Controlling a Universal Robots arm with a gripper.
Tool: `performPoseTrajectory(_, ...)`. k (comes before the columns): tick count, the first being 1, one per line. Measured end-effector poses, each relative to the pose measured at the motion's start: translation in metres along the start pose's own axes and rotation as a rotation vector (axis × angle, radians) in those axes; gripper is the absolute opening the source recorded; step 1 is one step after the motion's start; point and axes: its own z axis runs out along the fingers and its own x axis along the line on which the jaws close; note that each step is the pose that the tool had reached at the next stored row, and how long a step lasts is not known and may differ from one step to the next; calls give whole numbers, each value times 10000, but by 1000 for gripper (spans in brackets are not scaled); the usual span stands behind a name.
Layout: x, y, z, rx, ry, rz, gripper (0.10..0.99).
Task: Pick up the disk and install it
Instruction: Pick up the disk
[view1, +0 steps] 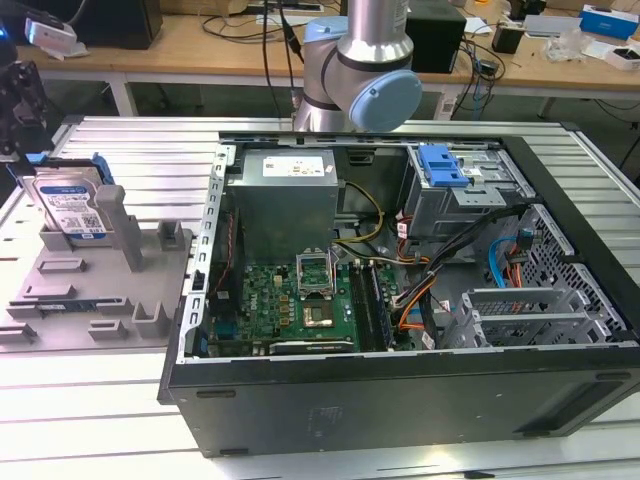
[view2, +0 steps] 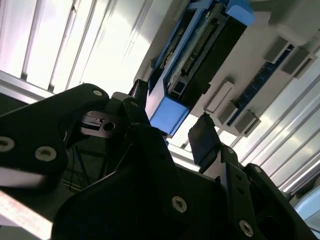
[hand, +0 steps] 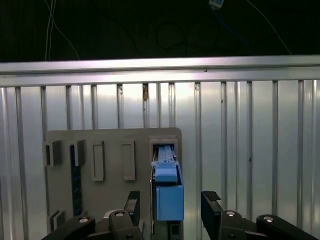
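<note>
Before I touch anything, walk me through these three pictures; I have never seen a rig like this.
The machine is a single robot arm, grey with a blue joint cap, working over a ribbed metal table. The exterior view comes from a camera off the arm and takes in the whole table. Both wrist views come from cameras riding on the arm, so they look past its black gripper. On the table are an open computer case, its boards and cables exposed, and, at the exterior view's left, a grey holder. The disk, silver with a blue frame, stands on edge in that holder. Nothing is held: the gripper's two fingers sit open on either side of the disk's blue end, with gaps showing.
</note>
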Motion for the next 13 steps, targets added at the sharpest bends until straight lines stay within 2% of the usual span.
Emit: performPoseTrajectory(13,-1,19,137,-5,38,-1,600)
